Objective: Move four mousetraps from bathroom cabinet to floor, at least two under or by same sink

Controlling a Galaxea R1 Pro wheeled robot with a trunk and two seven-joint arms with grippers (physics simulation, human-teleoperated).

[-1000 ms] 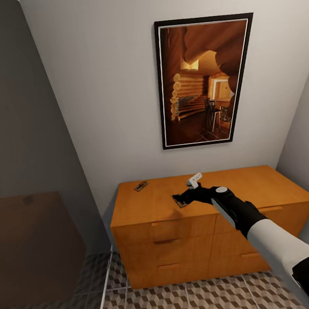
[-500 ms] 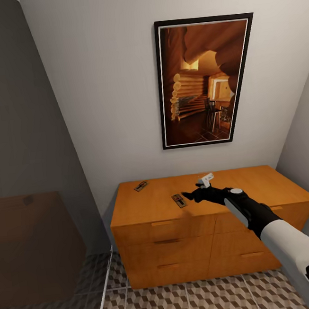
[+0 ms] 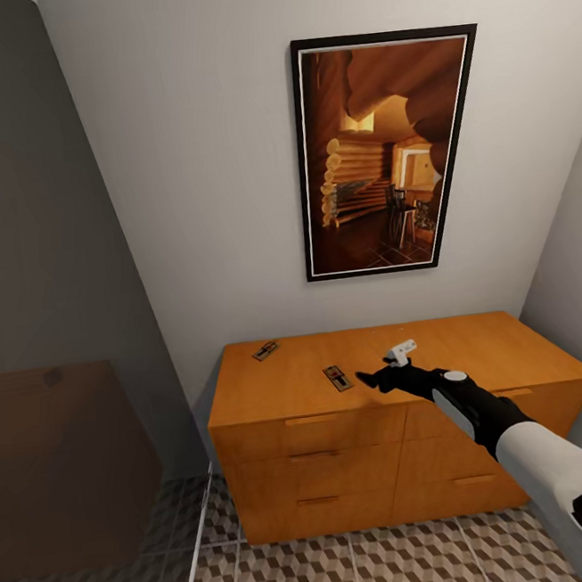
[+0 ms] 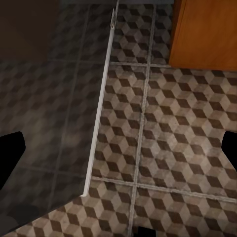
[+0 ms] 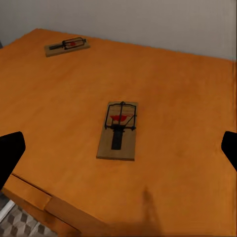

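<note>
Two mousetraps are seen flat on the cabinet (image 3: 476, 343) top: the near mousetrap (image 3: 338, 377) at nine o'clock of the right gripper (image 3: 381, 367), whose jaws are spread wide and empty, the far mousetrap (image 3: 264, 351) toward ten o'clock. The left gripper (image 4: 118, 148), likewise wide and empty, hangs over the bathroom floor (image 4: 173, 133).

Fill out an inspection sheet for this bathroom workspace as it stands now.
Surface: cabinet top, orange-brown wood, drawers shut.
Job's things: two mousetraps on the top; near trap lies flat ahead of the right gripper, far trap toward the back left corner. Neither is held.
Floor: cube-pattern tiles, no trap seen on them.
Clutter: nothing seen.
Grippers: right gripper open over the cabinet top, beside the near trap, empty; left gripper open, empty, facing the floor.
Cables: nothing seen.
Surroundings: framed picture on the wall above the cabinet; glass panel at left.
</note>
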